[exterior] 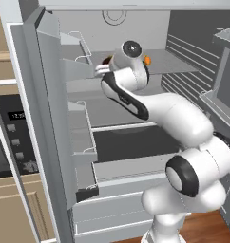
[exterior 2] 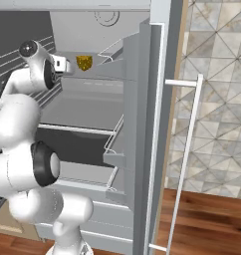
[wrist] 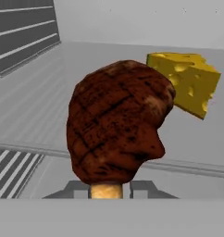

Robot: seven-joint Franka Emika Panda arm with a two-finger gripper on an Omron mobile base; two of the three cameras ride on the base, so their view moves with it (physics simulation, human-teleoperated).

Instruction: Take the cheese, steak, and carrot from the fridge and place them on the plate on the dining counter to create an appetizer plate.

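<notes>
The fridge [exterior: 45, 95] stands open, and my arm reaches onto its upper grey shelf [exterior 2: 87, 102]. In the hand view the steak [wrist: 116, 120], a dark brown-red slab with a pale bone end, stands upright right in front of the camera. My gripper [wrist: 106, 189] is shut on that bone end. The yellow cheese [wrist: 188, 81] sits just behind the steak to the right; from the right base it is the cheese [exterior 2: 84, 62] beyond my gripper [exterior 2: 62, 64]. The steak [exterior: 107, 60] peeks out above my gripper [exterior: 102, 68]. The orange carrot [exterior: 147, 60] lies on the same shelf behind my wrist.
Wire-railed door shelves [exterior: 81, 47] flank my arm on the left, and the right door [exterior 2: 142, 124] stands close on the other side. A black oven panel [exterior: 12, 137] is left of the fridge. Grey drawers [exterior: 117, 209] lie below. A tiled wall [exterior 2: 217, 74] and wood floor [exterior 2: 207, 224] are to the right.
</notes>
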